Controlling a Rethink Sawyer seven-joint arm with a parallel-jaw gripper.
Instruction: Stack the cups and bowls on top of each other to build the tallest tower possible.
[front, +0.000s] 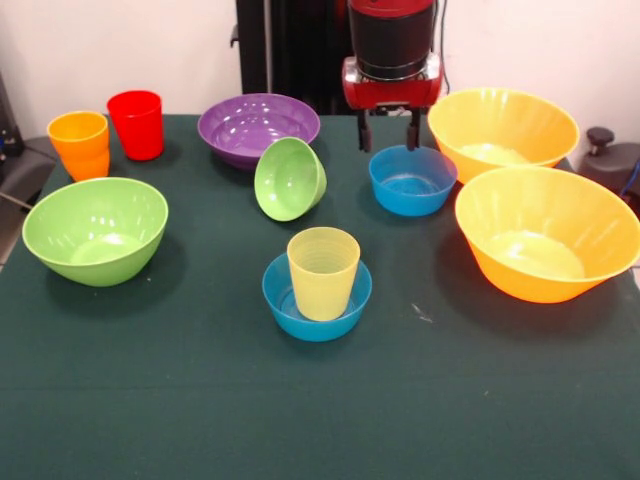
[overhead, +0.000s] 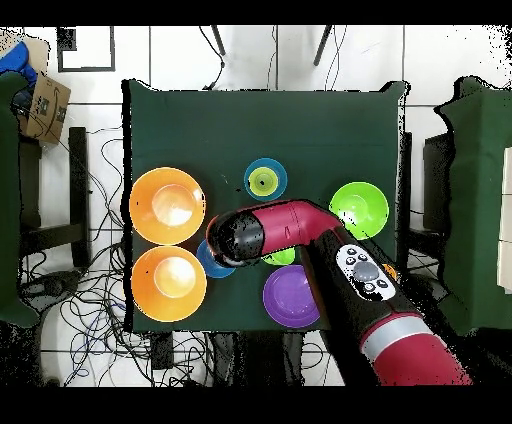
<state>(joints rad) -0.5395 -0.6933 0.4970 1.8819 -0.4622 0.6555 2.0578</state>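
Pincer (front: 390, 130) hung with its two dark fingers apart and nothing between them, poised at the far rim of the empty small blue bowl (front: 412, 180). That bowl sat directly below and a shade toward the camera in the front view, mouth up, so by my reading a straight drop would put one finger inside the wall and one outside.

Out in the middle of the counter (front: 200, 400) the tower (front: 318, 283) was only two pieces: the yellow cup (front: 323, 272) standing upright in the other small blue bowl (front: 296, 305). It lay nearer the camera and to the left of the pincer. Behind the tower, the small green bowl (front: 289, 178) rested tipped on its side, mouth facing the camera. Both big orange bowls (front: 545, 235) sat just beside the targeted blue one, crowding its right flank.
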